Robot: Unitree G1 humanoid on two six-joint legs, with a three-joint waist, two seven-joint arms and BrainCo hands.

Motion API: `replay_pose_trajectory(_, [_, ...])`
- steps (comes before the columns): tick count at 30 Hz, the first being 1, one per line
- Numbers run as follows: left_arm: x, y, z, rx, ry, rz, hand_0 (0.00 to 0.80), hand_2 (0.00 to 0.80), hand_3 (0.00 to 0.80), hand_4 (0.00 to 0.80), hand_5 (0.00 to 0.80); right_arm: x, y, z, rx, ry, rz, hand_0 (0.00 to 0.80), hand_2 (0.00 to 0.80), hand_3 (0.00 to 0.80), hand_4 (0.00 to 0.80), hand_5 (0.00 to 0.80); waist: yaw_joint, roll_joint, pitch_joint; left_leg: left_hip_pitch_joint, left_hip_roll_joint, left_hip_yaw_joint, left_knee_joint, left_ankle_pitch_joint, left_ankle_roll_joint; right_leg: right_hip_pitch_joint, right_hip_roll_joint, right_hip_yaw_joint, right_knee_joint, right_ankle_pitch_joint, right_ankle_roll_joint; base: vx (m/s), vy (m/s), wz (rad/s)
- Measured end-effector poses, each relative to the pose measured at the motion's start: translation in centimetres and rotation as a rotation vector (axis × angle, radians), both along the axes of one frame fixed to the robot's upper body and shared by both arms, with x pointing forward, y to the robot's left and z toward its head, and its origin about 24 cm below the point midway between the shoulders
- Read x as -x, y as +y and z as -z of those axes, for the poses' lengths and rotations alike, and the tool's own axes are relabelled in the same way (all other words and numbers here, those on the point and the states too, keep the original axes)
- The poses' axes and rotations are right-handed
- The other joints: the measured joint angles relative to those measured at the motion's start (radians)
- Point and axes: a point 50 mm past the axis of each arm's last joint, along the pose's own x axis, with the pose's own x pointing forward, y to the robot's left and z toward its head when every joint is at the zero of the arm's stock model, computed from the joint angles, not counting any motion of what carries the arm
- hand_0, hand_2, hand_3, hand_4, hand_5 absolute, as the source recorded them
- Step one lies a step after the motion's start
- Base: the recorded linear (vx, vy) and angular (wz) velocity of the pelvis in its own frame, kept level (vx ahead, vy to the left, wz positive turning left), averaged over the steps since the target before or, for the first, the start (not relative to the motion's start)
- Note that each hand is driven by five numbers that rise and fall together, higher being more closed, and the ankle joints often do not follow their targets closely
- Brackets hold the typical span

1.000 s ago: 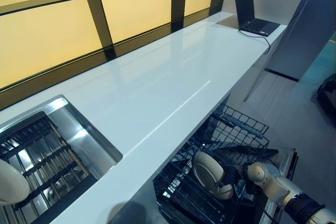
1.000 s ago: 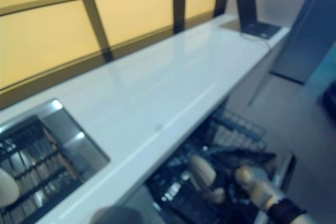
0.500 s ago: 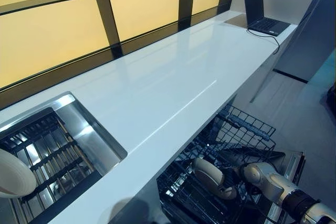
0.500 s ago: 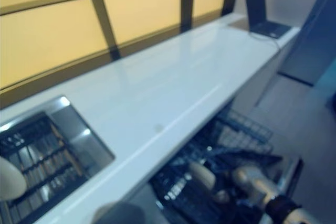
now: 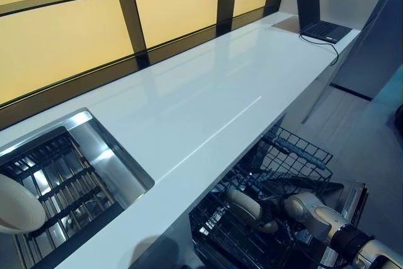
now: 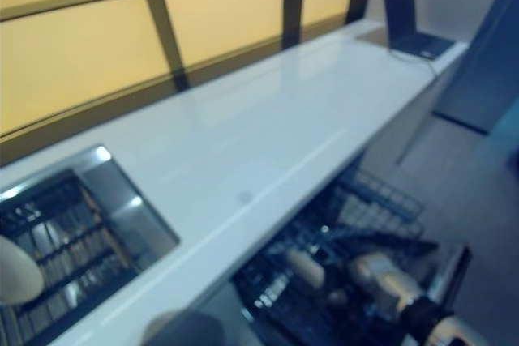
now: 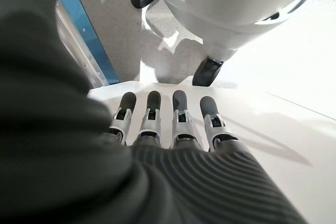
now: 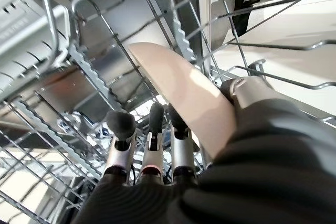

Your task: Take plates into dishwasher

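Observation:
A beige plate (image 5: 242,203) stands tilted among the wires of the pulled-out dishwasher rack (image 5: 296,155), below the counter's front edge. My right hand (image 5: 302,209) is shut on it. In the right wrist view the plate (image 8: 184,95) is pinched between the thumb (image 8: 239,87) and the fingers (image 8: 152,124). A second, white plate (image 5: 16,206) shows at the lower left, over the sink's near side. My left hand (image 7: 173,124) is open and empty, away from that plate (image 7: 283,129), and its thumb is hidden.
The long white counter (image 5: 208,92) runs to the far right, where an open laptop (image 5: 318,20) sits. A steel sink (image 5: 107,155) with a dark slatted rack (image 5: 50,181) is at the left. Yellow panels back the counter. Rack wires (image 8: 89,61) crowd round the right hand.
The right hand has moved the beige plate lower and deeper into the dishwasher rack. The camera has shifted a little; the white plate stays at the lower left.

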Motion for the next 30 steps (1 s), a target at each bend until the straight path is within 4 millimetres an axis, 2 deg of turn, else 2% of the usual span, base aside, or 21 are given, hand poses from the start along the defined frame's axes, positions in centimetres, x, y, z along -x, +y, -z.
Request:
replay_pose_trajectory(4, [-0.1,-0.1,0.0,0.001,-0.002,0.003,0.0,0.0,0.0,0.0,0.0,-0.6,1.0,0.2,-0.031,-0.018,0.034,0.8,0.8,0.8,0.8,0.8,0.003,0.0,0.0,0.0,-0.001,-0.002,0.0,0.0,0.0,0.001,0.0,-0.002,0.0,0.0,0.0,0.0,0.0,0.0])
replay_pose_trajectory(13, [-0.2,-0.3,0.0,-0.001,-0.002,0.02,0.0,0.0,0.0,0.0,0.0,-0.9,1.6,0.8,-0.059,-0.034,0.081,0.8,0.8,0.8,0.8,0.8,0.005,0.007,-0.004,0.0,-0.002,-0.005,0.0,0.002,0.001,0.003,-0.001,-0.004,0.0,-0.002,0.004,0.0,0.0,0.0])
replay_pose_trajectory(19, [-0.5,-0.7,-0.1,0.007,-0.009,0.027,0.0,0.0,0.0,0.0,0.0,-1.1,1.5,1.4,-0.062,-0.038,0.127,0.8,0.8,0.8,0.8,0.8,0.023,0.018,-0.011,-0.001,-0.003,-0.008,0.0,0.003,0.002,0.004,-0.001,-0.007,0.001,-0.003,0.004,0.0,0.0,0.0])
replay_pose_trajectory(30, [-0.6,-0.9,-0.1,0.003,-0.008,0.049,0.0,0.0,0.0,0.0,0.0,-1.3,1.0,1.9,-0.041,-0.015,0.158,0.8,0.8,0.8,0.8,0.8,0.023,0.03,-0.02,-0.002,-0.006,-0.024,0.0,0.006,0.004,0.011,-0.003,-0.021,0.003,-0.003,0.004,-0.005,0.007,0.03])
